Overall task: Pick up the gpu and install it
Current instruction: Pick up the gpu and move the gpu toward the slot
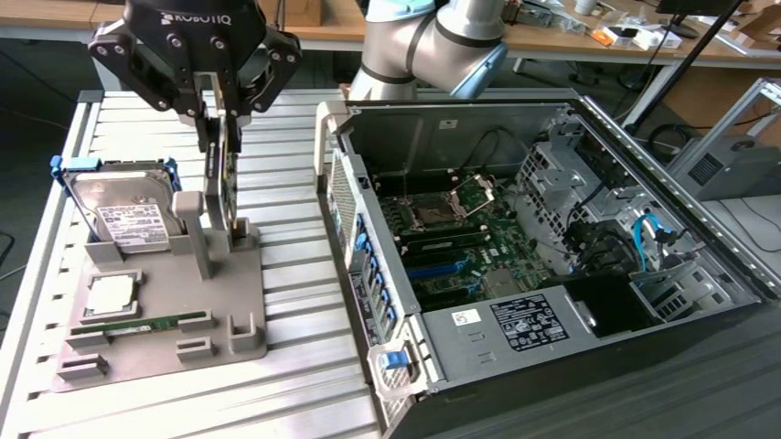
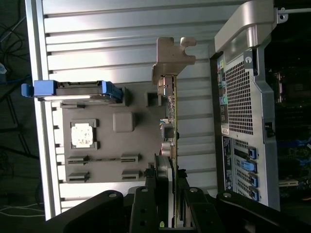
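Zero install progress imo. Exterior view: gpu (image 1: 223,183) held upright by gripper above gray holder (image 1: 183,311) beside pc case (image 1: 513,325), not slotted; gripper (image 1: 221,142) at its top edge. Wrist view: gripper (image 2: 172,189) over gpu (image 2: 172,111) edge, clamped on it.

- exterior view: bright, even room light from above; the slatted counter (image 1: 293,366) reads pale grey with a soft sheen and only faint shadows.
- the inside of the open computer case (image 1: 346,210) is dimmer, and its deepest pockets fall to near black.
- the black gripper (image 1: 222,128) shows as a dark mass with few highlights.
- wrist view: harsher contrast; the counter's slats wash out toward white and the cpu lid (image 2: 81,134) glares.
- there the gripper's body sits in deep shadow, while the gpu (image 2: 171,121) catches light along its edge.
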Robot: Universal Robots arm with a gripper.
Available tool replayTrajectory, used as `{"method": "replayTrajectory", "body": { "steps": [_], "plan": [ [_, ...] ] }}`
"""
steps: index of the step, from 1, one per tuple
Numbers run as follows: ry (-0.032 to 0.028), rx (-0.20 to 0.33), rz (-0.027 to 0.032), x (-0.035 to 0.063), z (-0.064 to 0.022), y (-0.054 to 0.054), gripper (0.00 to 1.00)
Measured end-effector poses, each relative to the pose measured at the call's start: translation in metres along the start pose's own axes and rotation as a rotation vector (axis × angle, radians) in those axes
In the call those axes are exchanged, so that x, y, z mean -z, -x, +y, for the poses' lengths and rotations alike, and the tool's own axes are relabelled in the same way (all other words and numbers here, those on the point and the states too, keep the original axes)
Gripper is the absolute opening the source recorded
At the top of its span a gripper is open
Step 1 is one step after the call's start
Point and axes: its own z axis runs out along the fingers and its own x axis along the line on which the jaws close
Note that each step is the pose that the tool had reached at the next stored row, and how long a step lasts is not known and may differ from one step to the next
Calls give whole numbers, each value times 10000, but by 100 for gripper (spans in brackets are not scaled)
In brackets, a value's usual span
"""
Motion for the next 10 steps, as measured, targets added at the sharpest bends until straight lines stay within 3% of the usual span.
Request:
{"method": "replayTrajectory", "body": {
  "steps": [10],
  "plan": [
    [0, -1, 0, 26, 2, 3, 27]
  ]
}}
